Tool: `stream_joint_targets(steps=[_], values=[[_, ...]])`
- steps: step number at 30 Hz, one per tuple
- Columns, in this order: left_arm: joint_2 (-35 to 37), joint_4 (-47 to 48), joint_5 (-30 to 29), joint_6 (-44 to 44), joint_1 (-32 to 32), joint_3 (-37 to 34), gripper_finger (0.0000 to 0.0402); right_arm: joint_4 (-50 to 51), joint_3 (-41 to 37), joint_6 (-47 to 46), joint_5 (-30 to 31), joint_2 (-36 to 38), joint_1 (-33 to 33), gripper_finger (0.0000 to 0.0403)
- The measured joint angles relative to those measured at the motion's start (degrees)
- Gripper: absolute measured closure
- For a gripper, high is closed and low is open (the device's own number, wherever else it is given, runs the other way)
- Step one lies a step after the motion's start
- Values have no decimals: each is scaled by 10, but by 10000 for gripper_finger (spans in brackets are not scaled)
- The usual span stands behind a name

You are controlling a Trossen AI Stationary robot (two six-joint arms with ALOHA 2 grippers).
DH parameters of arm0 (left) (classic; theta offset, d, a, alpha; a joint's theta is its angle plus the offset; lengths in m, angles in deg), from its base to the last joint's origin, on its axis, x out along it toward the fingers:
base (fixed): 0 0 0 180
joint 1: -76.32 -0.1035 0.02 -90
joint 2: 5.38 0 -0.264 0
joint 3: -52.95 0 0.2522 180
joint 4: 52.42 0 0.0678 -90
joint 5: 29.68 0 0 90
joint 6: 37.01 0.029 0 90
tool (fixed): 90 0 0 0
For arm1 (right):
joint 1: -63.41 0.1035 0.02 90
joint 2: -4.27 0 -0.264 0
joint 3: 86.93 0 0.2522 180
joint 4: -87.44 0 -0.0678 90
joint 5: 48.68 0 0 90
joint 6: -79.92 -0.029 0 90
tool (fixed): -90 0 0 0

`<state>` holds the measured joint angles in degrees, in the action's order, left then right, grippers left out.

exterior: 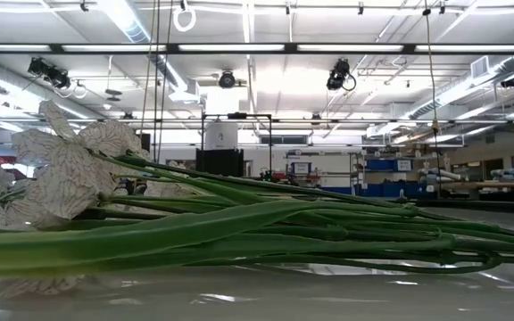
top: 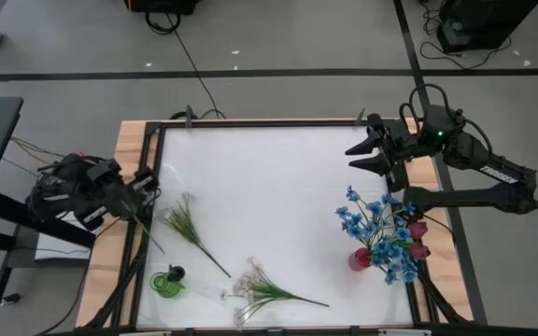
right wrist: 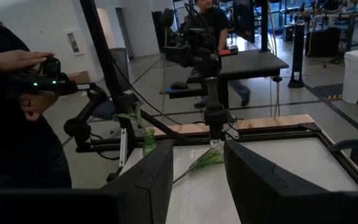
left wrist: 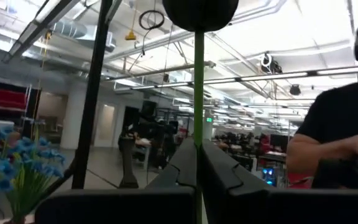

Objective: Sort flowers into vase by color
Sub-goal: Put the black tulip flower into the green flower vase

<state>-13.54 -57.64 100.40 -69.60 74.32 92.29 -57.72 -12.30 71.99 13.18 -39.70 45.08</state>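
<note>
Blue flowers (top: pixel 378 227) stand bunched in a red vase (top: pixel 360 259) at the lower right of the high view, with dark red tulips (top: pixel 418 239) in the same bunch on its right side. White spray (top: pixel 250 286) lies flat at bottom centre of the mat (top: pixel 269 177); in the low view its pale blossoms (exterior: pixel 56 169) fill the left and its green stems run right. A green sprig (top: pixel 191 228) lies left of centre. Green vase (top: pixel 167 281) at lower left holds a dark bud.

Left gripper (top: pixel 144 189) at the mat's left edge, clenched on a thin green stem (left wrist: pixel 199 93); the left wrist view shows the stem running up the frame's middle to a dark bud (left wrist: pixel 200 14) at top.

Right gripper (top: pixel 362 155) at upper right, above the blue bunch, fingers (right wrist: pixel 153 177) apart, nothing between them.

A person in a dark shirt (left wrist: pixel 340 124) shows at the right edge of the left wrist view.
</note>
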Motion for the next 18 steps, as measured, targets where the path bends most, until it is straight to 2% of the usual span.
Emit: stream_joint_targets(steps=[6, 9, 14, 18], values=[[-80, -69, 1, -8, 47, 0, 394, 0, 0, 0, 0, 0, 0, 252], [-113, -78, -4, 22, 100, 0, 395, 0, 0, 0, 0, 0, 0, 252], [-159, -77, -51, 87, 209, 0, 395, 0, 0, 0, 0, 0, 0, 252], [-171, -72, -83, 149, 282, 0, 395, 0, 0, 0, 0, 0, 0, 252]])
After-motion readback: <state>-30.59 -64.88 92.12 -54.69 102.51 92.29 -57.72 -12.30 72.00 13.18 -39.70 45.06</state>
